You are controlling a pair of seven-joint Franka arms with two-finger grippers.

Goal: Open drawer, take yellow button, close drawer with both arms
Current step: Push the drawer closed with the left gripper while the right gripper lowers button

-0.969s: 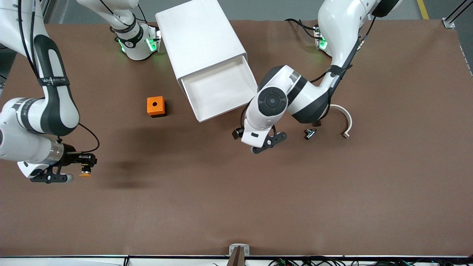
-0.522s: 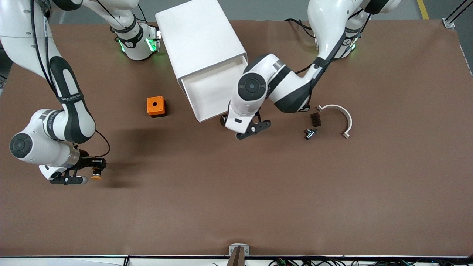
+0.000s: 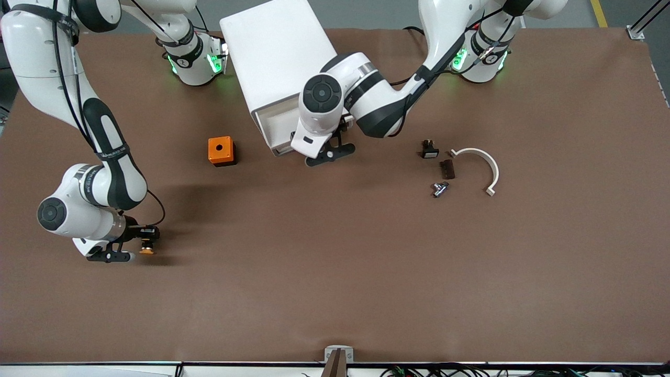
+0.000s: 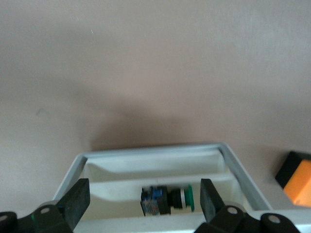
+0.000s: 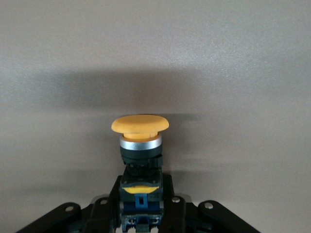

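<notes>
Worktop: we see a brown worktop (image 3: 335, 272) filling the frame, with the white cabinet (image 3: 277, 57) at upper centre.
Drawer: the drawer (image 3: 276, 133) juts from the cabinet toward the lower edge of the frame, already mostly in, we judge; a green-capped button (image 4: 170, 200) lies inside it in the left wrist view.
Left claw: the left claw (image 3: 328, 154) sits at the drawer's front edge, jaws spread wide and holding nothing.
Right claw: the right claw (image 3: 137, 242), at lower left of the frame, is clamped tight on the button (image 3: 147, 246), orange cap pointing away from the wrist.
Key relation: we read the drawer's sliding axis as running from the left claw up into the cabinet, so the push goes toward the upper left; the left arm is far nearer.
Others: orange cube (image 3: 221, 151), curved white bracket (image 3: 484, 167).
</notes>
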